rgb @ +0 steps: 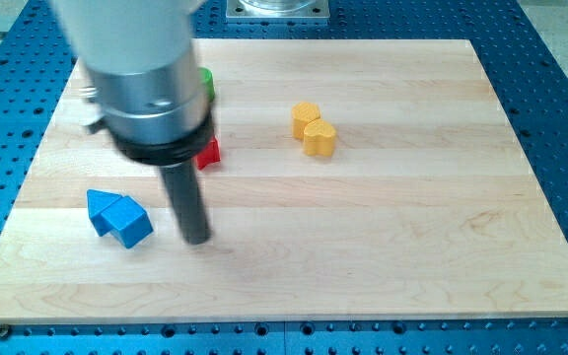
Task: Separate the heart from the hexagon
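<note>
Two yellow blocks sit touching near the view's top middle: a yellow hexagon [306, 117] and, just right and below it, a yellow heart [319, 138]. My tip [197, 239] rests on the board well to the left and below them, about a hand's width from the heart. It stands just right of the blue blocks and touches no block.
Two blue blocks [118, 216] lie together at the view's left. A red block [208, 152] and a green block [206, 82] are partly hidden behind the arm. The wooden board [412, 227] lies on a blue perforated table.
</note>
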